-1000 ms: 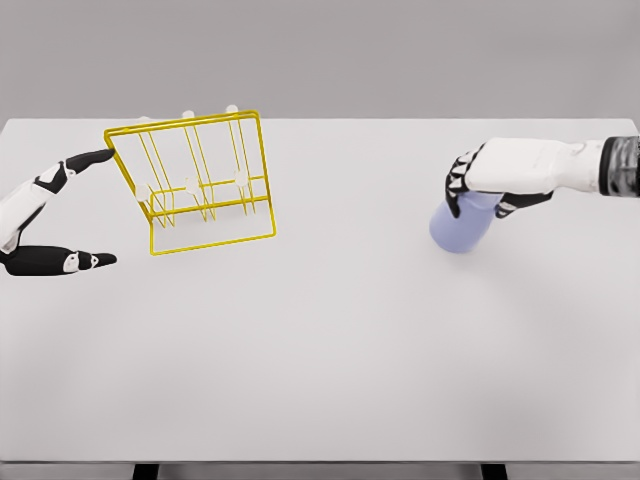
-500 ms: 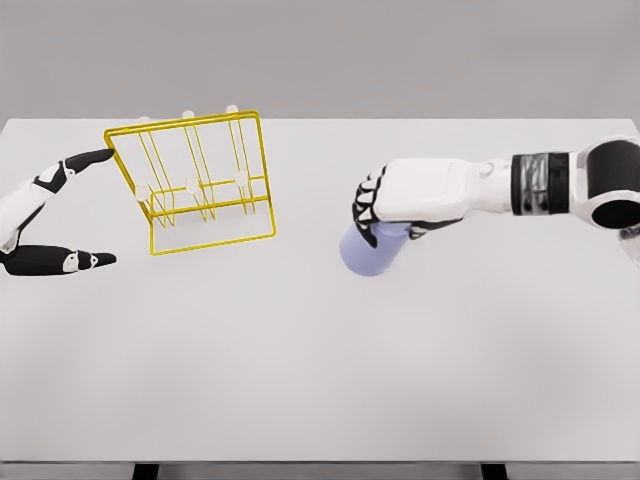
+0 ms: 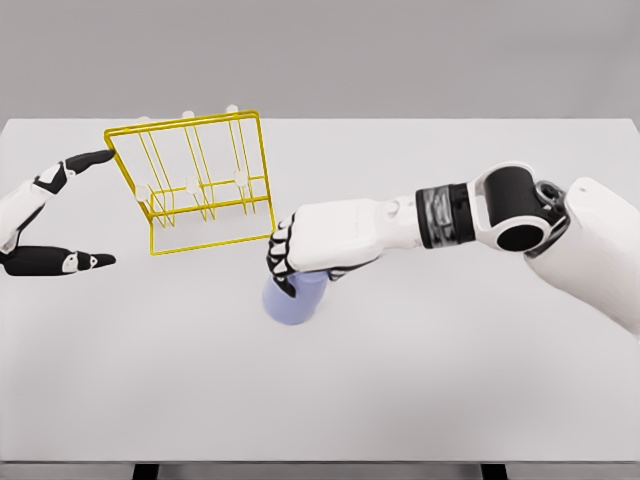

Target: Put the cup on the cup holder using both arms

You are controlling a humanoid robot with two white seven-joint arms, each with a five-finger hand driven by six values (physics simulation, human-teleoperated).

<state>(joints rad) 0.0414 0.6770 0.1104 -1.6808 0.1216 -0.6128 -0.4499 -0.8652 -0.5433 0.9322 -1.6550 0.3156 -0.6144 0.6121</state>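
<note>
A white table (image 3: 420, 400) fills the head view under a plain grey wall. At about ten o'clock from the table's middle stands the cup holder (image 3: 195, 185), a yellow wire rack with a tilted rectangular frame and small white-tipped pegs rising inside it. At nine o'clock, at the picture's left edge, the left hand (image 3: 45, 225) rests just beside the rack, its dark fingers spread wide and holding nothing; one fingertip reaches the frame's upper left corner, though whether it touches cannot be told. Near the middle, the right hand (image 3: 305, 250) reaches in from three o'clock with its fingers curled over the top of the cup (image 3: 292, 298), a pale lilac cup that hangs below the palm, tilted, just off the rack's lower right corner at its five o'clock. The step in hand appears to be carrying the cup to the rack. The next move likely calls for lifting the cup toward eleven o'clock, turning its mouth toward a peg, and lowering it on while the left hand steadies the frame.
</note>
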